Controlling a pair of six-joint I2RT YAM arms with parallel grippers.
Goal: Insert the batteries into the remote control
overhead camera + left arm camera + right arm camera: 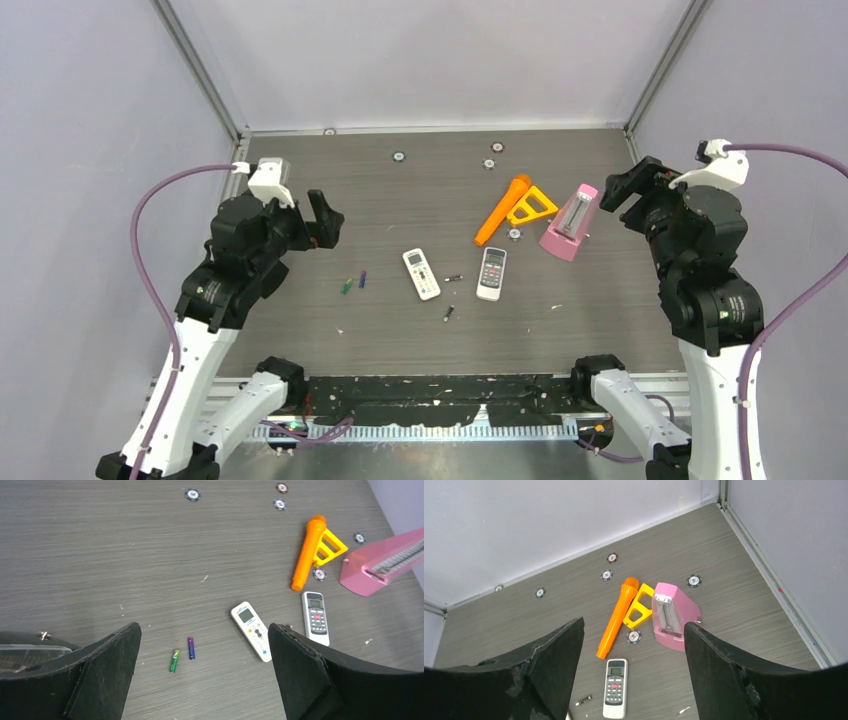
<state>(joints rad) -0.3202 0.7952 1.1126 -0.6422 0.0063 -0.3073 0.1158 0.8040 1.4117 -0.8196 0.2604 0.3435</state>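
With the left gripper (204,630) and right gripper (634,625) both open and empty, the green battery (174,660), lying left of the table's (100,555) centre, should be pinched squarely across its barrel; its polarity probably cannot be read.

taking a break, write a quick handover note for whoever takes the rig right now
Left pincer: open, empty, raised at the left.
Right pincer: open, empty, raised at the right.
Green cell and purple cell lie close together, left of the white remote.
One dark cell lies between that and the grey-faced remote; second dark cell lies nearer the arms.
Both remotes lie buttons up, so the backs are not visible.
Done: nothing, all four cells are loose.
Left: turn over a remote, open it, load the cells.
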